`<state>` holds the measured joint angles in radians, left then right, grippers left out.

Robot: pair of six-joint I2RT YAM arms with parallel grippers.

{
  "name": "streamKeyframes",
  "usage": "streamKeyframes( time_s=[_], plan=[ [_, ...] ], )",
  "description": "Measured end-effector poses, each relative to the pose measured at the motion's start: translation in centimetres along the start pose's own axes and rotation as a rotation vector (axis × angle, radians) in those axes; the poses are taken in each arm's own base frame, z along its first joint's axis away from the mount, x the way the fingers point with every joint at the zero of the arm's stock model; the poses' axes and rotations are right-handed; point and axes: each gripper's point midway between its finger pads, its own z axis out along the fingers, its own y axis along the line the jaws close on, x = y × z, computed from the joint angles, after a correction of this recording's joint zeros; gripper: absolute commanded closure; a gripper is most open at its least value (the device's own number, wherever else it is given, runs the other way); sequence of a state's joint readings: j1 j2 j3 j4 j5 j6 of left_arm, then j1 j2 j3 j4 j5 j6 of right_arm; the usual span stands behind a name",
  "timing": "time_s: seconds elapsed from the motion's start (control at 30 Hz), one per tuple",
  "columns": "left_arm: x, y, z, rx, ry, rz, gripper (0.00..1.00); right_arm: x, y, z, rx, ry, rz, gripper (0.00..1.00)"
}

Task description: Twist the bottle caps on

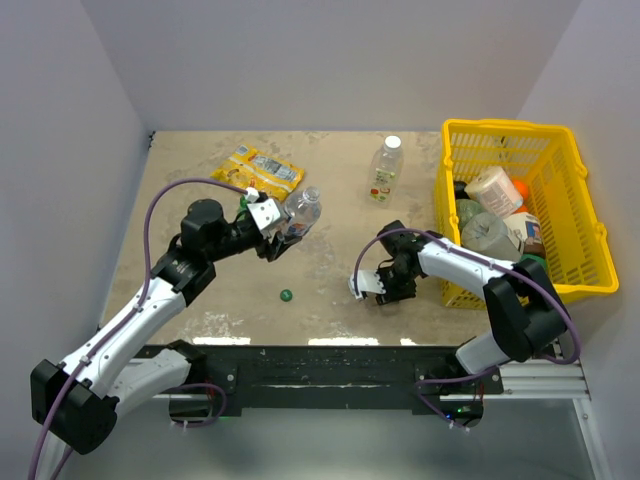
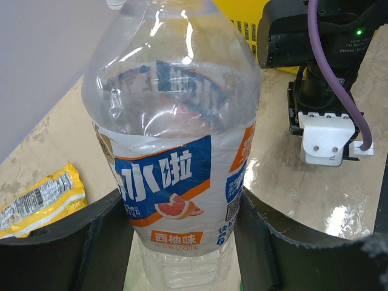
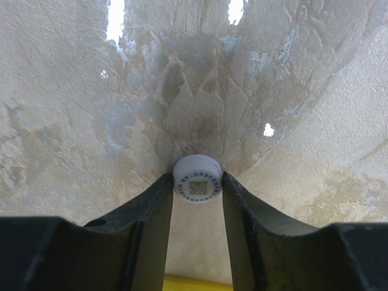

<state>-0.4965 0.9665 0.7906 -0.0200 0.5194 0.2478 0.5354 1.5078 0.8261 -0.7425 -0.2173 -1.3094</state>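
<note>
Between right fingers [image 3: 151,212], white cap [image 3: 197,180]

The top camera looked down over the whole bench [image 1: 200,200] from six o'clock; both wrist cameras sat close, the left one showing the right arm [image 2: 303,36].

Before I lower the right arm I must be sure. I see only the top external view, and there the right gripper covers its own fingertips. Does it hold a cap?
Observer: Yes. The right wrist view shows a white cap pinched between the right gripper's fingertips.
Operator: And the bottle in the left gripper, which one is it?
Observer: The left wrist view shows a clear bottle between the left gripper's fingers; its blue and orange label pictures a grapefruit slice.
</note>
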Motion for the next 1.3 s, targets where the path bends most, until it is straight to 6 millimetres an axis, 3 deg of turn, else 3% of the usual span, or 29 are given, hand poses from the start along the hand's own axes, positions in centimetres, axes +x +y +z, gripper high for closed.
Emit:
streamKeyframes(
  time_s=[0.3, 0.4, 0.5, 0.63, 0.73, 0.87, 1.03, 1.3],
  plan=[
    [0.0, 0.0, 0.0, 0.0, -0.001, -0.002, 1.0, -0.2, -0.3, -0.3, 0.009, -0.004, 0.021, 0.74],
    [0.0, 0.0, 0.0, 0.001, 0.0, 0.002, 1.0, -1.4, -2.1, -2.2, 0.051, -0.031, 0.058, 0.76],
    [0.4, -0.1, 0.0, 0.014, 0.011, 0.029, 1.0, -4.9, -6.3, -7.0, 0.158, -0.136, 0.118, 0.78],
    [1.8, -0.7, -0.3, 0.058, 0.066, 0.098, 1.0, -11.1, -11.2, -16.4, 0.344, -0.379, 0.145, 0.79],
    [2.5, -0.8, -0.4, 0.097, 0.117, 0.151, 1.0, -14.5, -11.0, -22.6, 0.425, -0.548, 0.154, 0.78],
    [1.7, -0.3, -0.3, 0.127, 0.139, 0.235, 1.0, -16.7, -9.2, -26.9, 0.446, -0.683, 0.168, 0.77],
    [0.1, 0.7, 0.2, 0.149, 0.163, 0.295, 1.0, -18.3, -8.4, -28.4, 0.418, -0.755, 0.198, 0.76],
    [0.6, 0.5, 0.1, 0.172, 0.189, 0.309, 1.0, -20.3, -8.2, -28.6, 0.382, -0.81, 0.219, 0.76]
  ],
)
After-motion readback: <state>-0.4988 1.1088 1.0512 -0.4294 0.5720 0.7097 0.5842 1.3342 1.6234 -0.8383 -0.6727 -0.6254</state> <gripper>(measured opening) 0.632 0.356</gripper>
